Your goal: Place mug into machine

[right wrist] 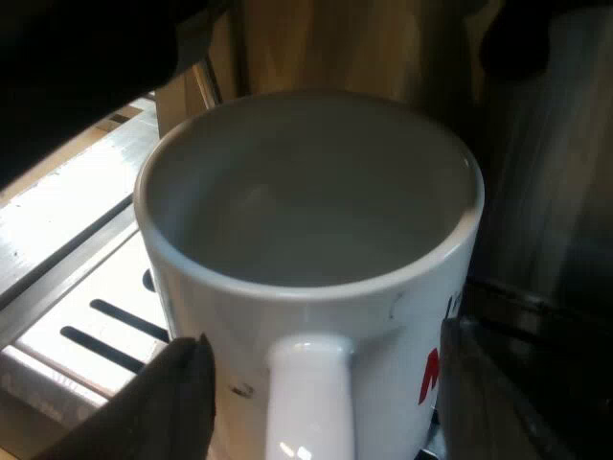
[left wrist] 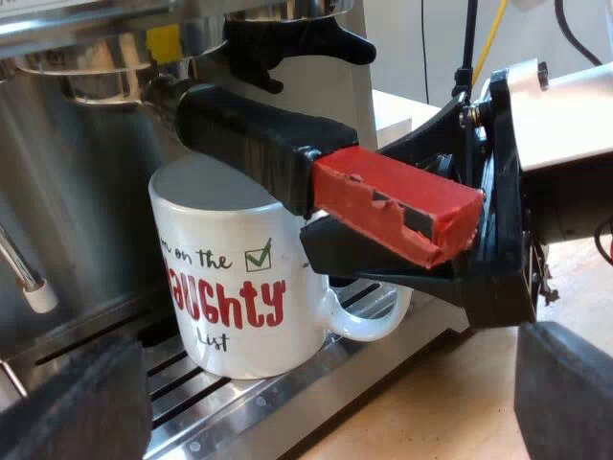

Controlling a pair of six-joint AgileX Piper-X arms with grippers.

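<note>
A white mug with "naughty list" lettering stands upright on the espresso machine's slotted drip tray. It sits under the locked-in metal holder, whose dark handle ends in red. From above, the mug is empty. Its handle lies between my right gripper's fingers, which are open with a gap on each side. That right gripper reaches in beneath the red end. My left gripper is open, back from the mug, holding nothing.
The steel machine front rises close behind the mug. A steam wand tip hangs over the tray beside it. Tray slots run beside the mug's base. A wooden tabletop lies below the tray's edge.
</note>
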